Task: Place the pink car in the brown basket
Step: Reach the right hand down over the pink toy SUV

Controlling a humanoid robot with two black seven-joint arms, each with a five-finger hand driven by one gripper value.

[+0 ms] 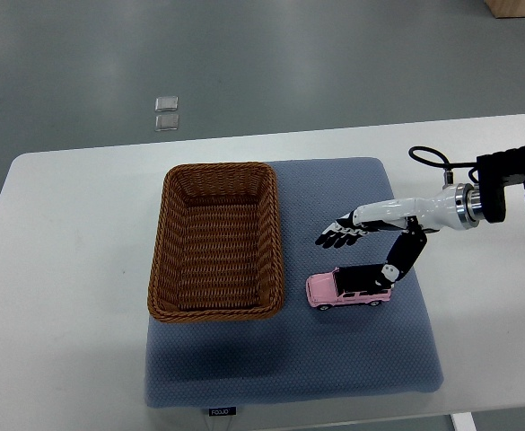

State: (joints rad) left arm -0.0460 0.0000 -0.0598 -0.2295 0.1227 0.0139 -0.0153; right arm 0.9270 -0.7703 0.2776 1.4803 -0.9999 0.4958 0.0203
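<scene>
Top view. A white bench (65,269) carries a blue-grey mat (352,359), and on the mat stand the two objects of the task.

Brown basket (215,241): a rectangular wicker basket occupying the left part of the mat, its long axis running from 12 to 6 o'clock. Nothing lies inside it; the woven floor is fully visible.

Pink car (345,288): a small toy car with a dark roof, standing on its wheels on the mat at about 4 o'clock from the basket's centre, just beside the basket's right wall but not touching it. Its length runs from 9 to 3 o'clock.

Right hand (370,238): the arm enters from the 3 o'clock edge, with a black motor housing and a looped cable near the bench's right side, then a white forearm. The black fingers (338,236) are spread and extended toward 9 o'clock, above the mat at 12 o'clock from the car. The thumb (398,262) reaches down toward 6 o'clock, with its tip at the car's rear roof; whether it actually touches cannot be told. The hand encloses nothing.

Beyond the bench, at 12 o'clock from the basket, two small clear squares (166,114) lie on the grey floor (334,63).
</scene>
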